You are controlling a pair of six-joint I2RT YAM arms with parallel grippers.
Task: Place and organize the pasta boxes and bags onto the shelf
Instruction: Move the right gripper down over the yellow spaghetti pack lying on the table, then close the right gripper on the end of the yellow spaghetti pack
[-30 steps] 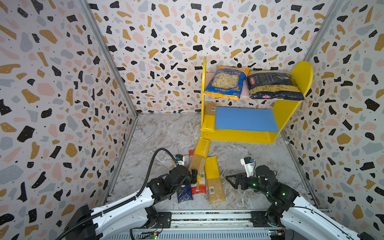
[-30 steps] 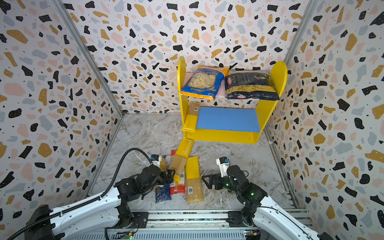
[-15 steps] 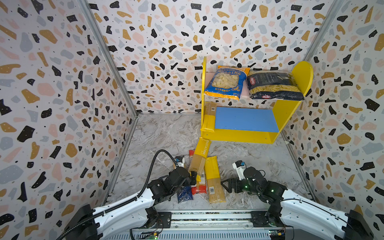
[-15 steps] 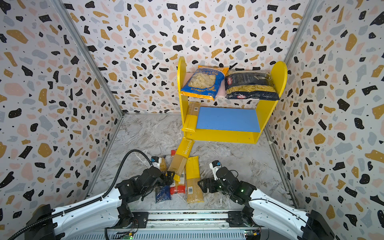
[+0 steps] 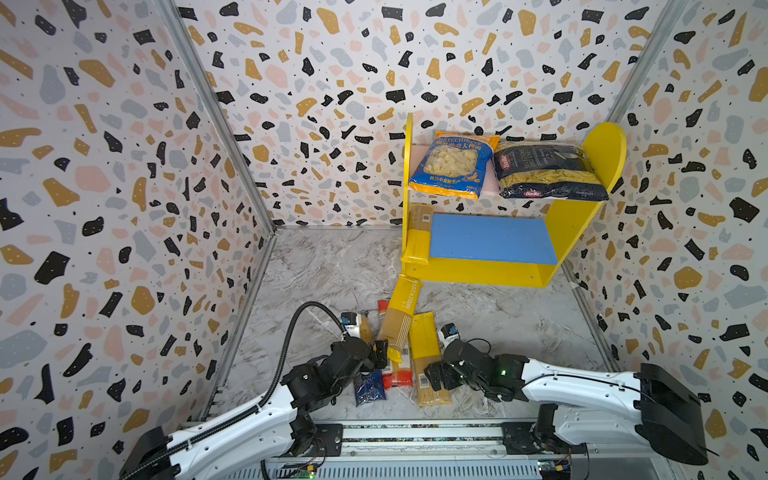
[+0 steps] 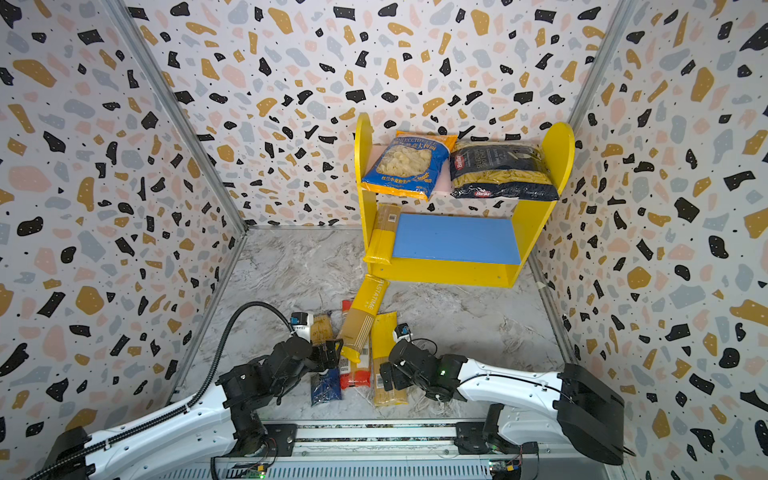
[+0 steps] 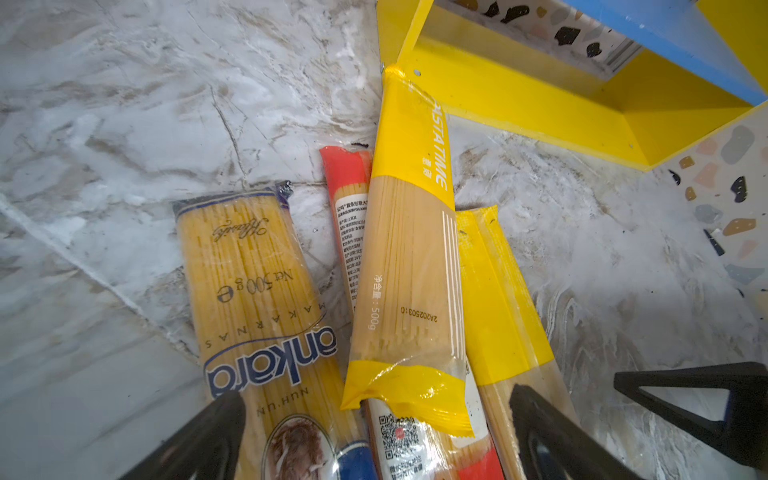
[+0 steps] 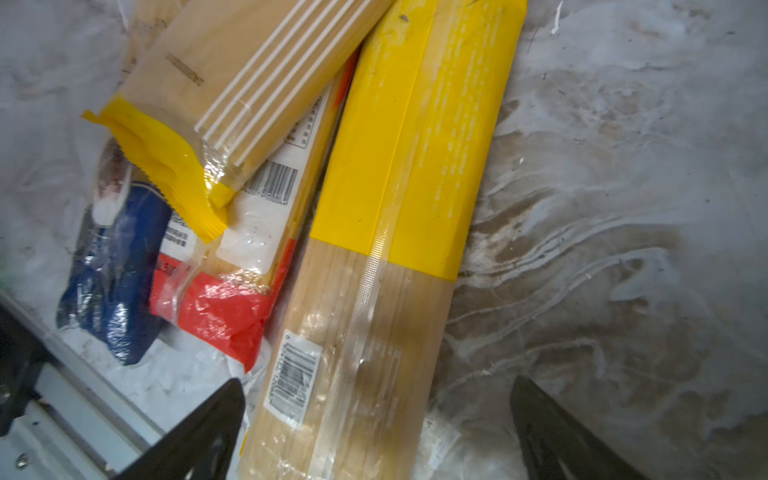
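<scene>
The shelf [image 5: 575,232] stands at the back right. The orecchiette bag [image 5: 453,166] and the navy Barilla bag [image 5: 548,172] lie on its pink board, and a yellow spaghetti pack [image 5: 417,237] on the blue board's left end. Other packs lie heaped on the floor: a tilted yellow one [image 7: 409,257], a flat yellow one [image 8: 386,249], a slim red one [image 8: 232,307] and a blue-ended one [image 7: 257,299]. My left gripper [image 7: 376,399] hangs open over the heap's near ends. My right gripper [image 8: 378,382] is open, straddling the flat yellow pack's near end.
Speckled walls close in the marbled floor [image 5: 332,266] on three sides. A metal rail [image 5: 415,436] runs along the front edge just in front of the packs. The tilted pack's far tip touches the shelf's yellow base [image 7: 519,95]. The two grippers are close together.
My right gripper has swung left and low, from beside the heap to over the flat yellow pack's near end. The left arm has barely moved. Both grippers stay open.
</scene>
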